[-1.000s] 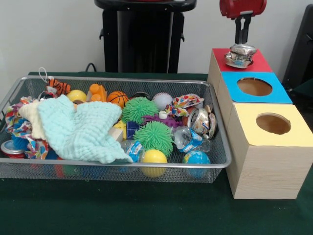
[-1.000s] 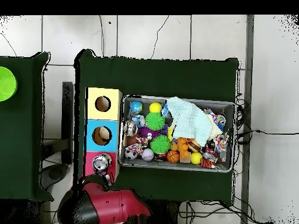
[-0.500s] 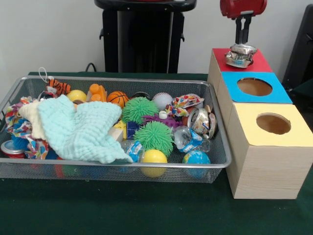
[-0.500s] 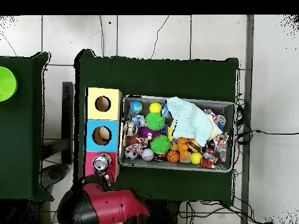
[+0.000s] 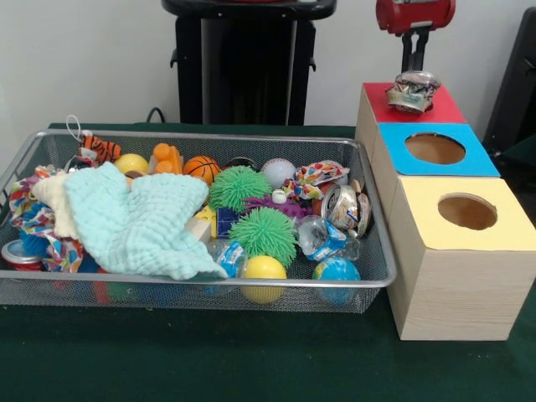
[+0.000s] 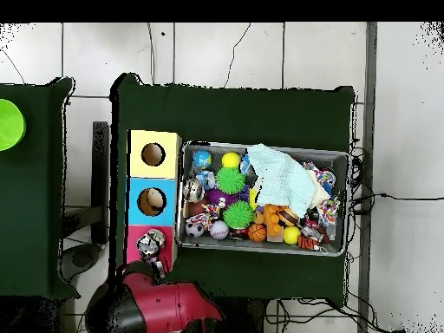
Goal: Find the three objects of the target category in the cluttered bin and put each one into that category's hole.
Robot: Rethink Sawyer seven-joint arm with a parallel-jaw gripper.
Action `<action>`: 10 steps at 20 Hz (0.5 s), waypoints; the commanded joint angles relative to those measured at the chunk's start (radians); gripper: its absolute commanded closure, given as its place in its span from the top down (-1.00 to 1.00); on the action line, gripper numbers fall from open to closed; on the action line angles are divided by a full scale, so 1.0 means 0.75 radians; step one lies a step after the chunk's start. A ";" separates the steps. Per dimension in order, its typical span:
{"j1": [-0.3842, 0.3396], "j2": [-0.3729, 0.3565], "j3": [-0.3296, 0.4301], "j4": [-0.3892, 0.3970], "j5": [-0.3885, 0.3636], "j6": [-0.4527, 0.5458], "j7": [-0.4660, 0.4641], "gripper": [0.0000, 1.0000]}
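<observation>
A crushed silver can (image 5: 414, 90) hangs at the red-topped box (image 5: 440, 107), covering its hole. My gripper (image 5: 414, 69) comes straight down onto the can's top and is shut on it. From overhead the can (image 6: 150, 244) lies over the red box (image 6: 135, 253), with the red arm (image 6: 165, 308) just below it. Another crushed can (image 5: 343, 207) lies at the right end of the mesh bin (image 5: 201, 280). A third can (image 5: 18, 254) is half buried at the bin's left end.
The blue box (image 5: 477, 159) and the yellow box (image 5: 502, 234) stand in a row in front of the red one, each with an uncovered round hole. The bin also holds a mint cloth (image 5: 138, 222), green spiky balls (image 5: 263, 234), small balls and toys.
The gripper and the can have shifted slightly at the red box. Nothing in the bin has moved.
</observation>
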 commanded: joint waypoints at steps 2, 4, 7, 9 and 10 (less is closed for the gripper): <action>-0.020 0.211 -0.112 -0.230 -0.123 -0.330 0.161 -1.00; -0.018 0.212 -0.136 -0.263 -0.163 -0.406 0.146 -1.00; -0.021 0.196 -0.152 -0.296 -0.229 -0.509 0.124 -1.00; -0.019 0.186 -0.157 -0.304 -0.262 -0.538 0.125 -1.00; -0.021 0.179 -0.156 -0.302 -0.270 -0.537 0.128 -1.00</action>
